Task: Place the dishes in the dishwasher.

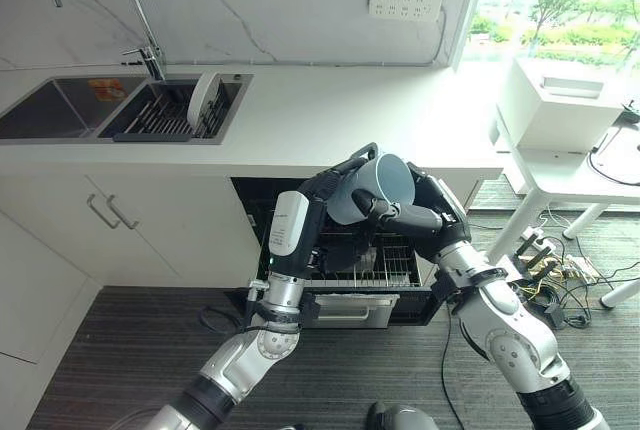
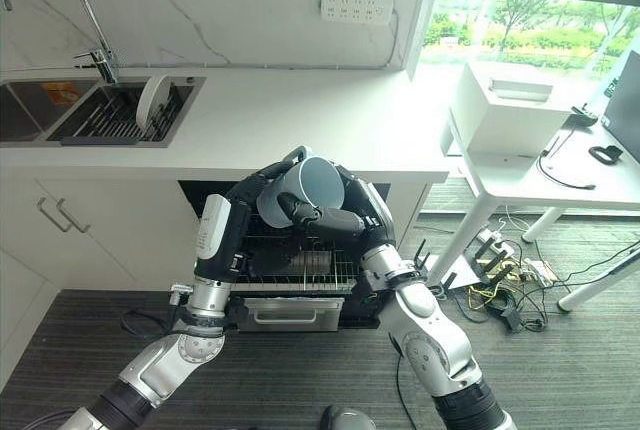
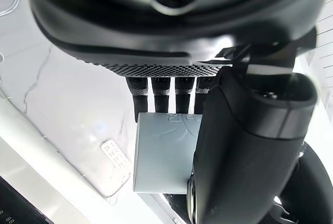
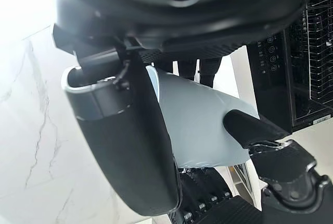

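1. Countertop [image 1: 330, 115]: white, sink [image 1: 60, 110] at its left end, a white plate [image 1: 203, 98] upright in the sink rack [image 1: 165, 115].
2. Dishwasher [image 1: 350, 270]: open under the counter, wire rack [image 1: 365, 265] pulled out.
3. Grey cup [image 1: 372, 188]: held above the rack, tilted.
4. Left hand [image 1: 335, 190]: fingers curled round the cup.
5. Right hand [image 1: 415, 212]: fingers and thumb wrapped on the cup too.

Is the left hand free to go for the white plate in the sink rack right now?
Probably not: the left hand and right hand both grip the grey cup, while the plate stands apart.
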Tool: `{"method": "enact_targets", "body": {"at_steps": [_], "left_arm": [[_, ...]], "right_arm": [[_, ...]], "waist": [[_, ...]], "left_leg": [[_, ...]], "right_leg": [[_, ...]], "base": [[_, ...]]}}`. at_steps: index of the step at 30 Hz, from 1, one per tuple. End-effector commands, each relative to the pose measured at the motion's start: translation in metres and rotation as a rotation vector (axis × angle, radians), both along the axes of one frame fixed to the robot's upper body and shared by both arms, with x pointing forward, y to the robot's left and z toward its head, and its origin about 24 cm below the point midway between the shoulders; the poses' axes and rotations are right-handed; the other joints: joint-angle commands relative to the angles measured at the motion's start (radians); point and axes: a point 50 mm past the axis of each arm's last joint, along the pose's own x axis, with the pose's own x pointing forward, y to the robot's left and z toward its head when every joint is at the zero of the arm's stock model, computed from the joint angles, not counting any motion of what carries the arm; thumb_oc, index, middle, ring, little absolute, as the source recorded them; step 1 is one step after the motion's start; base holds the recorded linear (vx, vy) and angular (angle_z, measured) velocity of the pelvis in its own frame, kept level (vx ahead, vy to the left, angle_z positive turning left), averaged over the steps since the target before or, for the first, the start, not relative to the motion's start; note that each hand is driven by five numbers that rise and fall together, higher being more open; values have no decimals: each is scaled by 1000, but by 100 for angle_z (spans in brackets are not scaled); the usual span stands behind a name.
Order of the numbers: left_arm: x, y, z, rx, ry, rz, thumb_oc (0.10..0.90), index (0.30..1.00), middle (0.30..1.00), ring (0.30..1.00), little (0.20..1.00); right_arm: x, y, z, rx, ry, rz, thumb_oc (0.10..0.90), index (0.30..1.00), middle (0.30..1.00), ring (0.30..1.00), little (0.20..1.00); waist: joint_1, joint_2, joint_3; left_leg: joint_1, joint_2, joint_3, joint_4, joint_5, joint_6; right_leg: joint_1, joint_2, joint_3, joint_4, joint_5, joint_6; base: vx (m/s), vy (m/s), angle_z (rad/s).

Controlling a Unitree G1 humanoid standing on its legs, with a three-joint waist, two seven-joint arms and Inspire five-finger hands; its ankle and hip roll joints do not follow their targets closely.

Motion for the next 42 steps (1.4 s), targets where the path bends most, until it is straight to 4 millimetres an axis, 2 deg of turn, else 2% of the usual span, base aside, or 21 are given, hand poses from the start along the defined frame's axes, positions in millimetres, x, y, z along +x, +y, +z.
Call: {"method": "enact_targets", "body": {"at_steps": [1, 2, 3, 4, 8, 13, 16, 25, 33, 37, 38, 39, 41, 42], "left_arm": [[4, -20, 43, -45, -203, -142, 400, 300, 300, 300, 300], [4, -20, 43, -50, -199, -140, 409, 314, 314, 314, 314], [5, -19, 43, -50, -196, -139, 591, 587, 587, 587, 587], [5, -18, 43, -57, -192, -137, 800, 900, 900, 900, 900], [4, -12, 42, -57, -191, -119, 800, 900, 900, 900, 900], [6, 7, 29, -46, -130, -51, 800, 900, 900, 900, 900], [5, 22, 21, -51, -107, 24, 800, 900, 900, 900, 900], [3, 54, 9, -55, -64, 159, 800, 900, 900, 900, 900], [6, 85, 11, -155, 86, 199, 800, 900, 900, 900, 900], [14, 91, 2, -105, 310, 151, 800, 900, 900, 900, 900], [16, 90, -3, -56, 383, 139, 800, 900, 900, 900, 900], [21, 93, -25, 84, 633, 116, 800, 900, 900, 900, 900], [25, 95, -39, 197, 810, 69, 800, 900, 900, 900, 900], [27, 95, -41, 255, 841, 54, 800, 900, 900, 900, 900]], "right_arm": [[-4, 7, 67, 91, -354, 19, 400, 300, 300, 300, 300], [-4, 6, 67, 86, -355, 14, 400, 300, 300, 300, 300], [-3, 6, 68, 83, -356, 8, 400, 300, 300, 300, 300], [-3, 4, 68, 74, -359, -11, 400, 300, 300, 300, 300], [-2, -1, 67, 82, -351, -43, 400, 300, 300, 300, 300], [0, -14, 67, 102, -351, -103, 400, 300, 300, 300, 300], [-5, -19, 61, 107, -359, -126, 400, 300, 300, 300, 300], [-8, -38, 56, 108, -365, -209, 400, 300, 300, 300, 300], [-9, -52, 41, 69, -302, -254, 400, 300, 300, 300, 300], [-9, -55, 36, 51, -278, -246, 400, 300, 300, 300, 300], [-9, -56, 36, 44, -275, -241, 400, 300, 300, 300, 300], [-8, -56, 37, 26, -272, -220, 400, 300, 300, 300, 300], [-6, -55, 38, 12, -270, -197, 400, 300, 300, 300, 300], [-5, -54, 39, 6, -271, -188, 400, 300, 300, 300, 300]], "waist": [[-8, -15, -42], [-8, -15, -42], [-8, -15, -43], [-7, -14, -43], [-4, -10, -42], [6, -5, -44], [8, -1, -41], [16, 3, -36], [19, 11, -34], [12, 18, -27], [9, 21, -28], [-2, 37, -29], [-14, 52, -30], [-19, 57, -31]], "left_leg": [[43, 82, -43, 16, -139, -36], [43, 82, -43, 16, -139, -36], [43, 82, -42, 16, -139, -36], [44, 82, -42, 16, -138, -36], [42, 82, -44, 16, -136, -37], [40, 81, -51, 16, -133, -39], [38, 82, -51, 16, -130, -41], [34, 82, -54, 16, -124, -44], [30, 82, -57, 16, -118, -46], [27, 80, -61, 16, -113, -47], [27, 80, -60, 16, -112, -47], [27, 82, -54, 16, -107, -48], [29, 83, -46, 16, -105, -46], [29, 84, -42, 16, -105, -45]], "right_leg": [[123, -56, 91, -101, -42, 175], [123, -56, 91, -101, -42, 174], [123, -56, 91, -101, -42, 174], [124, -56, 91, -101, -42, 173], [124, -57, 89, -101, -43, 173], [128, -57, 82, -101, -46, 167], [127, -57, 82, -101, -46, 166], [127, -61, 73, -101, -46, 164], [126, -65, 67, -101, -46, 163], [123, -65, 67, -101, -43, 165], [122, -65, 68, -101, -43, 166], [119, -63, 72, -101, -43, 171], [117, -61, 75, -101, -43, 174], [116, -61, 76, -101, -44, 176]], "base": [[0, 0, 0], [-4, 2, -5], [-2, 0, -5], [-2, -1, -5], [0, 0, 0], [0, 0, 0], [0, 0, 0], [0, 0, 0], [0, 0, 0], [-8, 4, 0], [-50, 57, 0], [-53, 65, 0], [-52, 69, -1], [-41, 54, -3]]}}
